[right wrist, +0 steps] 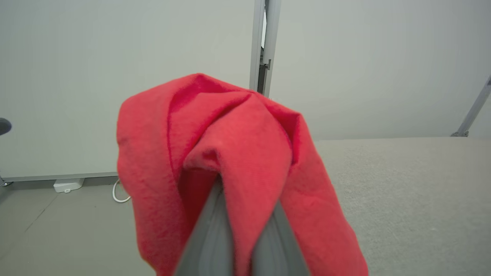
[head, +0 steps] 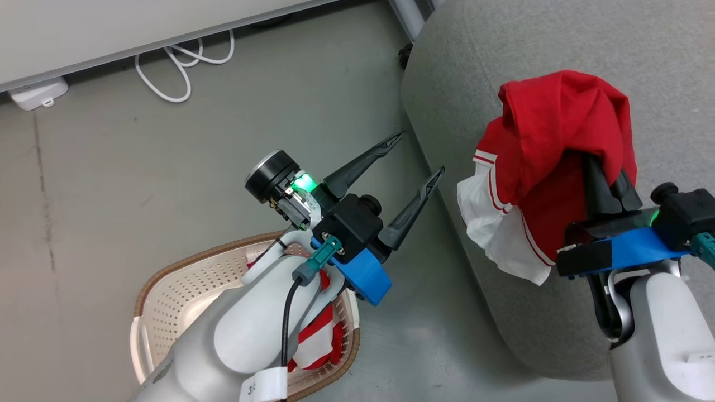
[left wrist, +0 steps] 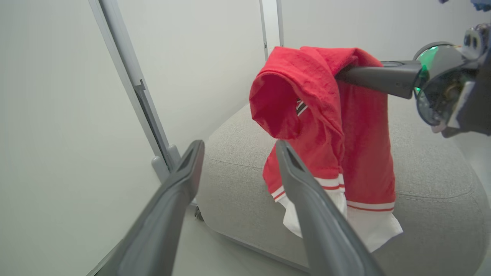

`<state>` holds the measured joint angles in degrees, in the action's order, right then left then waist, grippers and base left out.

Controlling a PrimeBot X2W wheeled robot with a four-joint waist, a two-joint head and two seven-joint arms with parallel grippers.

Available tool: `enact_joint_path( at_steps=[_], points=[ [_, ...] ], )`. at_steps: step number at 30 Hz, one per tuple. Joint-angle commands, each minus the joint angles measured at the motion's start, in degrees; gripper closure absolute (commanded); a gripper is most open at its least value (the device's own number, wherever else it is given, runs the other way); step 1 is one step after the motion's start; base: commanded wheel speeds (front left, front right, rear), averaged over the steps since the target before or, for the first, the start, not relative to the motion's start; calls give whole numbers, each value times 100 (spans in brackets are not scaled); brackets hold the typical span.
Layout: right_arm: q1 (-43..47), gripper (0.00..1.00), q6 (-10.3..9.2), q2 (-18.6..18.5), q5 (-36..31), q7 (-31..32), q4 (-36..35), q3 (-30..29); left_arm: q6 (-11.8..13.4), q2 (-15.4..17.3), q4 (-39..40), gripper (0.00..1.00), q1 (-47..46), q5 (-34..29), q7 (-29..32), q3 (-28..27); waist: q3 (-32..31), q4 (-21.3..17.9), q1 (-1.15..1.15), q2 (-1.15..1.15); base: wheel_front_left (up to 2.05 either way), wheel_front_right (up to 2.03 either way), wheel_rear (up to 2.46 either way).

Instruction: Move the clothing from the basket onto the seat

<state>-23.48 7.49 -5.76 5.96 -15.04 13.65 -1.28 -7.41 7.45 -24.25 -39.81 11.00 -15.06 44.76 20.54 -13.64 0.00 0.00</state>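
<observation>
My right gripper (head: pixel 602 170) is shut on a piece of clothing (head: pixel 558 128), red with white stripes and a white panel. It holds the garment up over the near-left part of the grey seat (head: pixel 558 44), with the fabric draped over the fingers (right wrist: pixel 226 241) and the hem hanging towards the cushion (left wrist: pixel 429 172). My left gripper (head: pixel 420 151) is open with nothing in it, above the floor between the basket (head: pixel 184 290) and the seat. More red and white clothing (head: pixel 318 335) lies in the basket, partly hidden by my left forearm.
A pale partition panel (head: pixel 111 28) runs along the back, with a looped white cable (head: pixel 179 67) and a white box (head: pixel 36 92) on the floor below it. A partition post (left wrist: pixel 130 88) stands to the left of the seat.
</observation>
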Motion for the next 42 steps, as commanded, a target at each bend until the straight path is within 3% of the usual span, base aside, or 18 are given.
enact_joint_path(
  at_steps=[1, 13, 31, 42],
  points=[
    [86, 100, 1, 36, 7, -22, -32, -38, -9, 47, 9, 0, -57, -25, -18, 8, 54, -162, 0, 0, 0, 0, 0],
    [465, 100, 1, 181, 41, -22, -116, -301, -9, 75, 15, 0, -148, -24, -18, 128, 200, -554, 0, 0, 0, 0, 0],
    [369, 100, 1, 258, 2, -22, -144, -352, -9, 46, 119, 0, -162, -55, -18, 93, 315, -462, 0, 0, 0, 0, 0],
    [-752, 100, 1, -326, -95, -23, -415, -138, -9, 199, 249, 0, -322, -206, -18, -36, 852, -438, 0, 0, 0, 0, 0]
  ],
)
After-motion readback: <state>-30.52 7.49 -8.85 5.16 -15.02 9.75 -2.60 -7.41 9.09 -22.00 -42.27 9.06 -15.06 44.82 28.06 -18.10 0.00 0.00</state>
